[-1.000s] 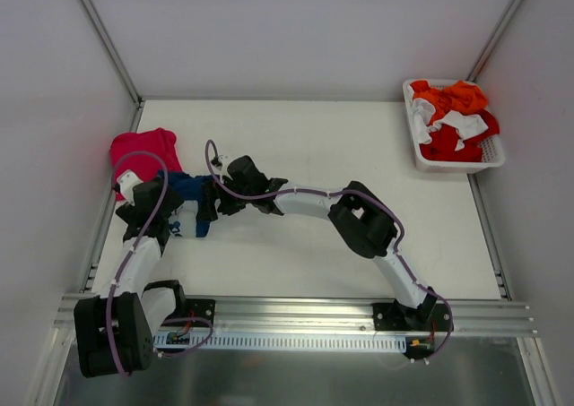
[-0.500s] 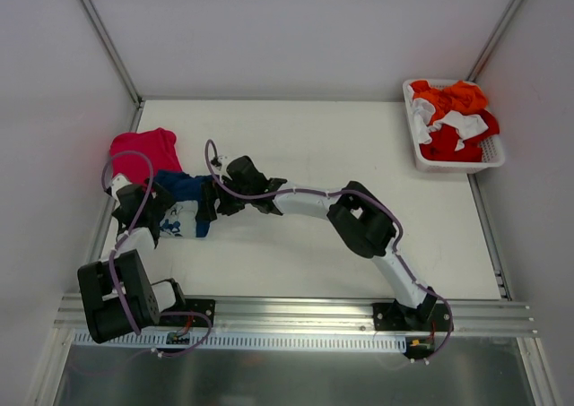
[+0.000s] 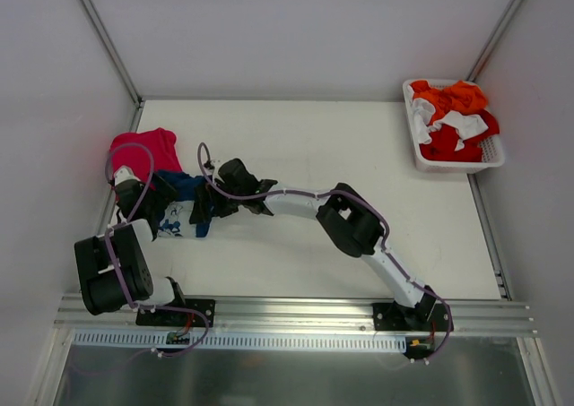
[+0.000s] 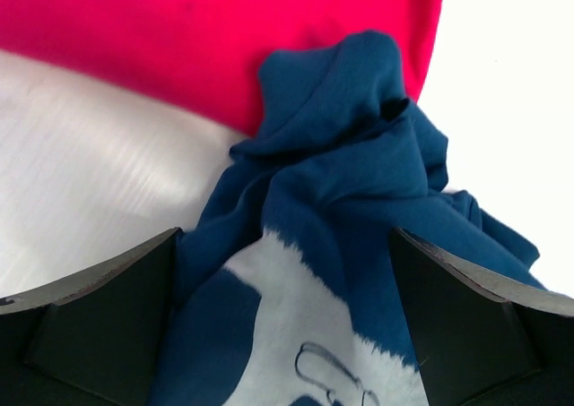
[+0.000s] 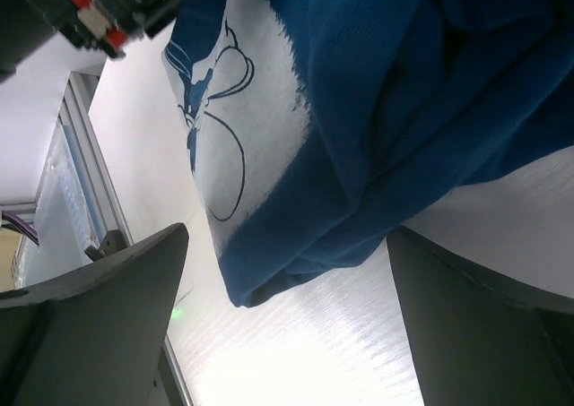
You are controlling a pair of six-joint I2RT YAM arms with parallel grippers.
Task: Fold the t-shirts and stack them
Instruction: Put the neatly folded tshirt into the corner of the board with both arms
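Cloth of two colours lies at the left of the white tabletop (image 3: 314,137) in the overhead view. A crumpled navy-blue t-shirt (image 3: 186,189) with a white printed patch is bunched in a heap. Its upper edge overlaps a bright pinkish-red t-shirt (image 3: 143,148), which is spread flatter toward the upper left corner.

Both arms meet over the blue heap. The left gripper (image 3: 161,211) has its two black fingers (image 4: 99,325) wide apart. In its wrist view the blue cloth rises between them and the red shirt fills the top of the frame. The right gripper (image 3: 201,212) also has its fingers (image 5: 484,334) spread, and the printed blue cloth fills the upper part of its wrist view. Neither pair is closed on the cloth.

A white plastic basket (image 3: 457,165) of orange, red and white garments sits in the upper right corner, well apart.
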